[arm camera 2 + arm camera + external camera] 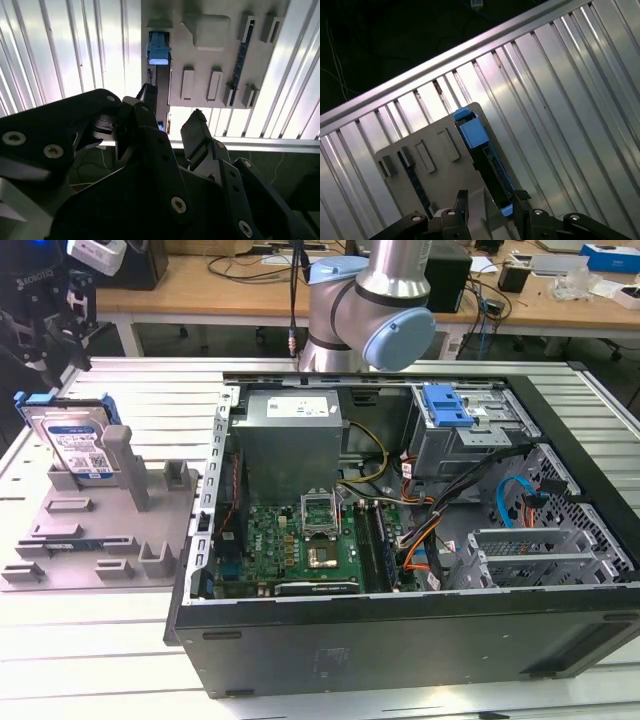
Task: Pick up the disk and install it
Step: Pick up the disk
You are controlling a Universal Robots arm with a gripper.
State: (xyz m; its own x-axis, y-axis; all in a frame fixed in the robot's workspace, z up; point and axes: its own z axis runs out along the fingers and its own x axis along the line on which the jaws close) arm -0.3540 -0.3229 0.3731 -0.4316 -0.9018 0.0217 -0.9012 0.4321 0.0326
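in the exterior view the black two-fingered pincer (55, 335) hangs just above the grey plastic stand with upright posts (110, 540) on the ribbed aluminium table (120, 670). the disk (75, 445), a flat silver hard drive with a white-and-blue label and a bright blue plastic carrier frame, stands on edge and leans in a slot at one end of the stand, untouched. because it leans, a straight lift could probably jam it against a post. beside the stand, on the exterior view's right, the open black computer case (400, 620) holds a green motherboard (300, 540), a grey power supply box (290, 440), loose cables and a grey metal drive cage (480, 440) with a small blue latch (445, 405).

in the second wrist view the fingers (197, 127) stand apart, gripping nothing, with the disk's thin edge lined up between them above the stand. a slight offset would likely land a fingertip on the frame.

in the first wrist view the spread fingers (462, 200) straddle the disk's near end at the stand's edge. so narrow a hold may let the drive pivot and slip.
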